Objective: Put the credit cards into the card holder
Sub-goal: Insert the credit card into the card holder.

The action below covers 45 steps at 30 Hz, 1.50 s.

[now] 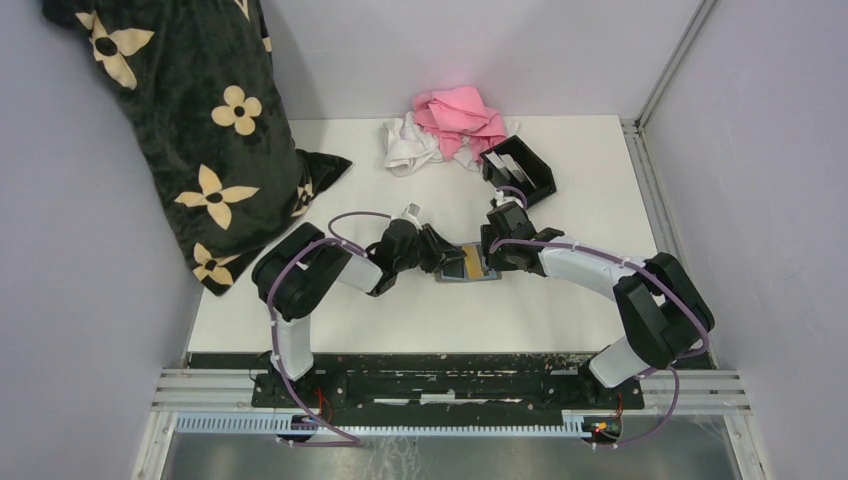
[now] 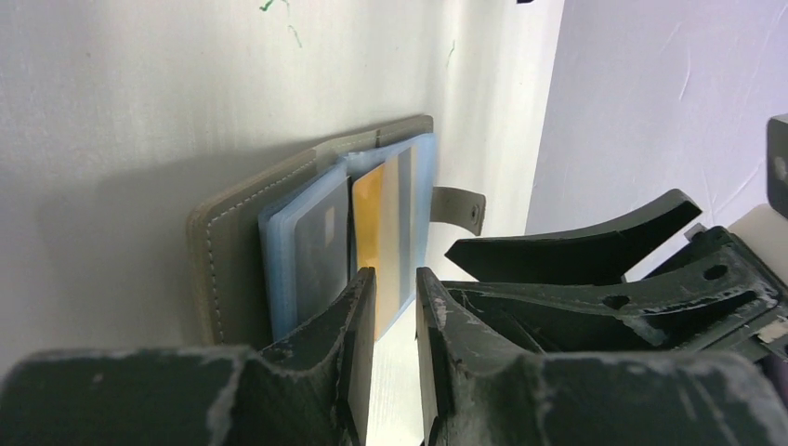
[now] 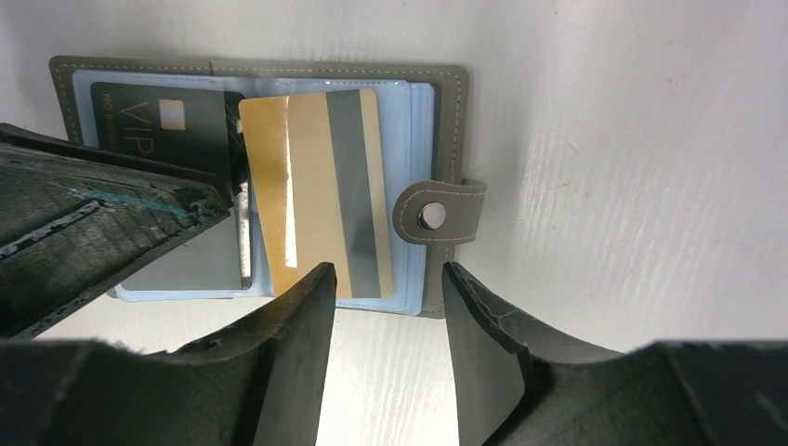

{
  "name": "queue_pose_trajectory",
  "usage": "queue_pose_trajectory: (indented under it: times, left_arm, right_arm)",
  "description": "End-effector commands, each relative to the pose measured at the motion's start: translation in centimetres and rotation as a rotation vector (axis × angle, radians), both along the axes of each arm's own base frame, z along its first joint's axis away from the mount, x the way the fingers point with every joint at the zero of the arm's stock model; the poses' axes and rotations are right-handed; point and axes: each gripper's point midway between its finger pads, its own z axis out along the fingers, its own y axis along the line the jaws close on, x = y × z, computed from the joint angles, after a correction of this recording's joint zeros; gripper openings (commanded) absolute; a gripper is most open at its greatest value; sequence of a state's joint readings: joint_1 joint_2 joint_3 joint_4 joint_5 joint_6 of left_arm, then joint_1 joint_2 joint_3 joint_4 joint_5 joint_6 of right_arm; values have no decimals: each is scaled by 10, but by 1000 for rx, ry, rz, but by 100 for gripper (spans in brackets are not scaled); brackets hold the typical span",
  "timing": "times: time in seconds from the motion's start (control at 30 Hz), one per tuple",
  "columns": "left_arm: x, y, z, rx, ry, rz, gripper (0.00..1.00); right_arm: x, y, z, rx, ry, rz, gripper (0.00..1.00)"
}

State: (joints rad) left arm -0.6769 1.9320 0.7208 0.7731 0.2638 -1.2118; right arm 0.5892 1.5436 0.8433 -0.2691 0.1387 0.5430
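The right gripper (image 3: 386, 321) hangs just over the near edge of the open grey wallet (image 3: 446, 93), its jaws spread with nothing between them and the gap lined up with the bottom edge of the tan card (image 3: 321, 186). The left gripper (image 2: 394, 321) comes in from the other side, low over the wallet's left page. Its jaws stand a little apart and pinch nothing, though whether a finger presses on the page I cannot tell. The tan card lies slightly askew on the blue plastic sleeves, stripe side up, and it is not clear whether its far end is tucked in a pocket. A dark card (image 3: 158, 116) sits inside the left sleeve. The step in hand looks like getting the tan card into the wallet's sleeve. Next, the right jaws probably need to close on the card's near edge and push it fully into the sleeve while the left arm holds the wallet flat on the table (image 1: 560, 310). The black box stands well apart, toward the far right, with pale cards (image 1: 510, 165) still standing in it, and those would have to be carried to the wallet
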Motion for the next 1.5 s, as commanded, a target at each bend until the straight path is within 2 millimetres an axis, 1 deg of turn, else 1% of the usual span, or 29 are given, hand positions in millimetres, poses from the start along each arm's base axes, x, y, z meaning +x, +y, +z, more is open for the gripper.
queue_pose_trajectory:
  times: [0.0, 0.13, 0.23, 0.37, 0.43, 0.63, 0.87, 1.07, 1.33, 1.47]
  left_arm:
    - [8, -2, 27, 2, -106, 0, 28]
    - [9, 1, 27, 24, -116, 3, 22]
    - [10, 3, 26, 53, -126, 6, 14]
    - [10, 5, 22, 99, -131, -3, 6]
    - [11, 5, 21, 123, -135, -4, 3]
    - [12, 2, 20, 201, -159, -26, 3]
    - [15, -3, 16, 323, -177, -41, 3]
    - [12, -1, 10, 421, -185, -37, 3]
    - [13, 5, 17, 520, -228, -12, 3]
    - [12, 6, 15, 571, -235, -15, 3]
  right_arm:
    - [10, 1, 17, -1, -60, 2, 52]
    - [12, 2, 12, -11, -51, 2, 50]
    - [14, 1, 11, -17, -56, -4, 45]
    - [17, 0, 12, -29, -62, -7, 40]
    - [18, -1, 12, -35, -63, -8, 36]
    - [20, -2, 10, -43, -66, -15, 25]
    - [20, -3, 7, -53, -60, -16, 19]
    - [21, -3, 3, -62, -54, -22, 17]
    - [22, -6, 2, -75, -58, -31, 16]
    - [22, -6, 1, -74, -55, -31, 16]
